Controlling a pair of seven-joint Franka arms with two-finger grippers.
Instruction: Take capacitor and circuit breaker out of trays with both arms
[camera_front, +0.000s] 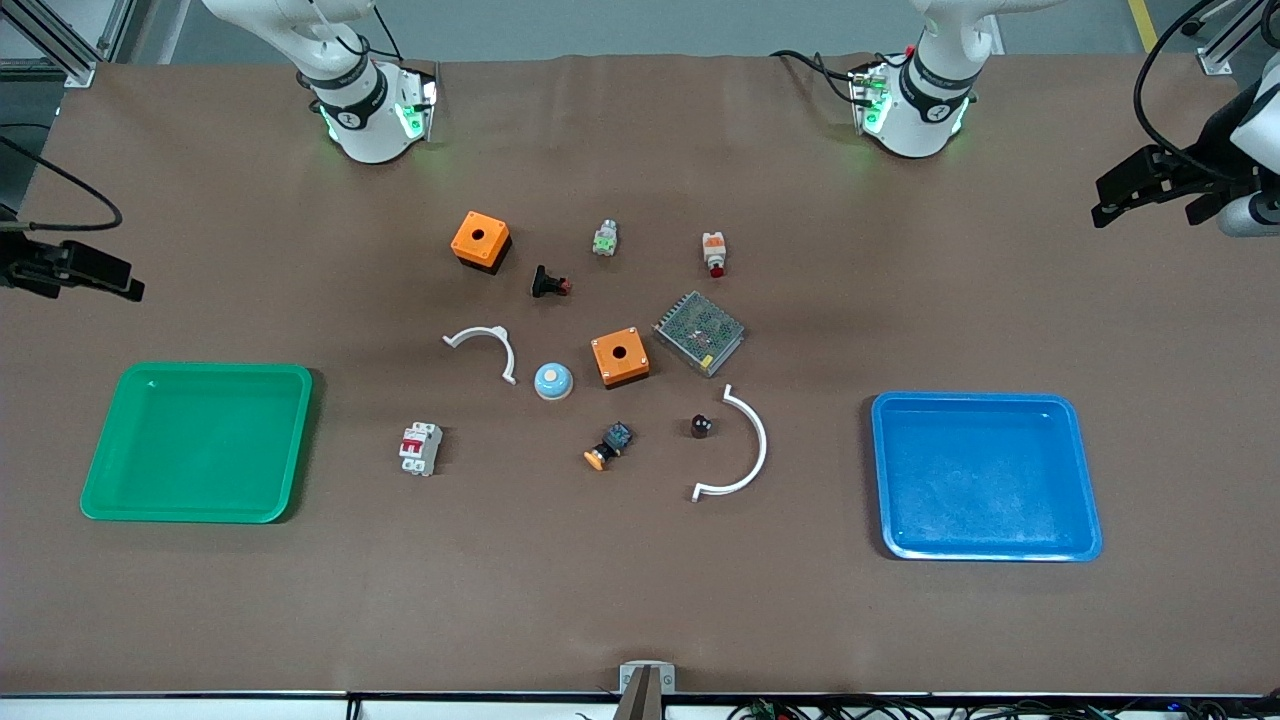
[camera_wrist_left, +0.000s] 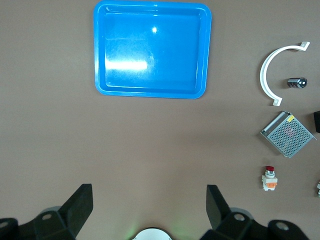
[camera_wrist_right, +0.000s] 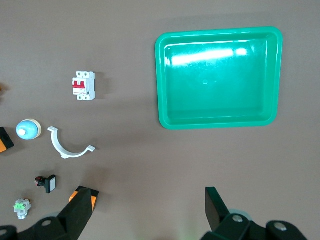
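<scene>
- Here I read the left gripper (camera_wrist_left: 149, 207) as spread wide and holding nothing; it hangs over bare table at the left arm's end, up beside that arm's base.
- The right gripper (camera_wrist_right: 149, 207) I see likewise wide apart and empty, over bare table at the right arm's end; the left arm waits, the right arm is moving.
- The capacitor (camera_front: 701, 426) lies on the table inside the curve of the larger white arc clip (camera_front: 738, 446), nearer to the front camera than the metal mesh box (camera_front: 699, 332).
- The breaker (camera_front: 421, 448) lies flat, red lever up, between the green tray (camera_front: 98, 455) and the orange-capped switch (camera_front: 608, 446), apart from both.
- The green tray sits at the right arm's end; the blue tray (camera_front: 1085, 480) sits at the left arm's end. I see nothing in either.
- In mid-table lie two orange boxes (camera_front: 480, 240), a blue dome (camera_front: 553, 380), a smaller white arc clip (camera_front: 484, 346), and the white-and-orange part (camera_front: 714, 253).
</scene>
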